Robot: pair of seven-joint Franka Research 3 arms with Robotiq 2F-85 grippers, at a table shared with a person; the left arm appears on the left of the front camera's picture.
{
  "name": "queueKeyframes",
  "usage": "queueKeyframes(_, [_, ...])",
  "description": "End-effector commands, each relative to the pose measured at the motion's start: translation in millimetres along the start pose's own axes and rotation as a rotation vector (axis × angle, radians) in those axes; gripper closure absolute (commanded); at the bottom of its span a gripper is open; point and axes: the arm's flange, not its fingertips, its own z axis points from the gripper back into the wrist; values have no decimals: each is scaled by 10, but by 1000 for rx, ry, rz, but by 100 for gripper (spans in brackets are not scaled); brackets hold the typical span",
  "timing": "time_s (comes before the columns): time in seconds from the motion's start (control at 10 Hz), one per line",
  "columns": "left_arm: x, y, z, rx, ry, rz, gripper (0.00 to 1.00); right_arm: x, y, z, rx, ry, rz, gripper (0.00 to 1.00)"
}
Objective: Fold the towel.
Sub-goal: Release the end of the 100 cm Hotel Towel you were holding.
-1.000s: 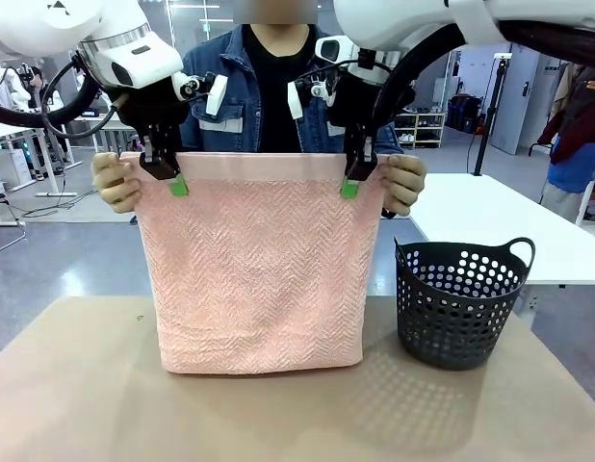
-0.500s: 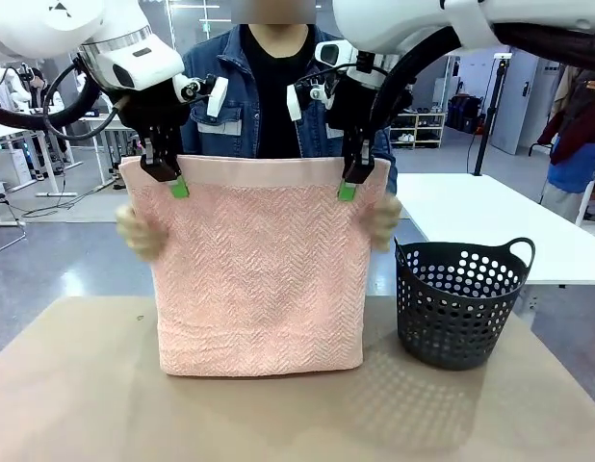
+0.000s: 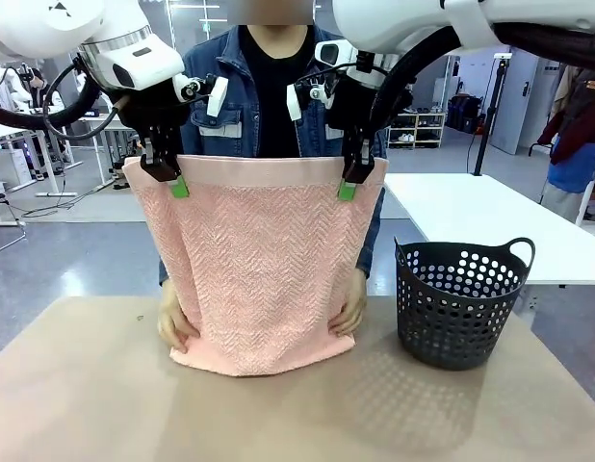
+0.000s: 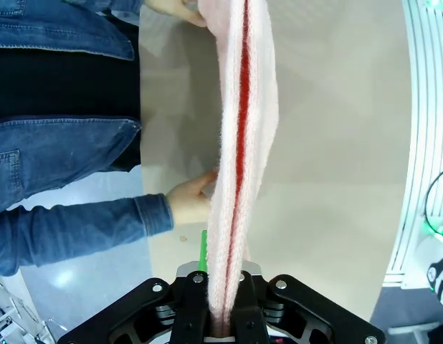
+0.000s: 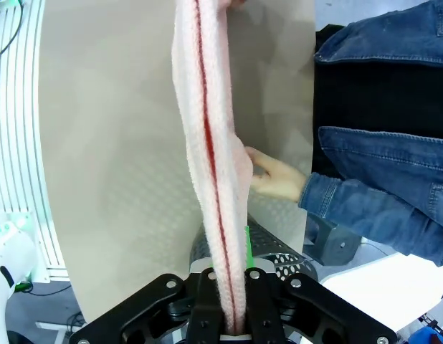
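Observation:
The salmon-pink towel (image 3: 254,260) hangs doubled from its top edge above the table, its bottom fold resting on the tabletop. My left gripper (image 3: 172,176) is shut on the top left corner and my right gripper (image 3: 351,180) is shut on the top right corner. The person's hands (image 3: 174,325) hold the two bottom corners, pulling them inward. In the left wrist view the towel (image 4: 238,165) runs edge-on out of my shut fingers, with a hand (image 4: 191,203) beside it. The right wrist view shows the same towel (image 5: 213,158) edge-on, and the other hand (image 5: 275,176).
A dark perforated laundry basket (image 3: 459,301) stands on the right of the tan table (image 3: 76,395). The person in a denim jacket (image 3: 238,101) stands at the far edge behind the towel. A white table (image 3: 490,226) lies farther right.
The person's hands left the top corners and moved down to the bottom corners, drawing the towel's lower edge narrower. Both grippers kept their hold and barely moved.

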Motion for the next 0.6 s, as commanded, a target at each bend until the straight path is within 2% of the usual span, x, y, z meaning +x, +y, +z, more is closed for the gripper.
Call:
queueKeyframes(0.0, [-9,7,24,7,2,-3,100,-14,15,37,-11,12,6,100])
queueKeyframes(0.5, [-9,7,24,7,2,-3,100,-14,15,37,-11,12,6,100])
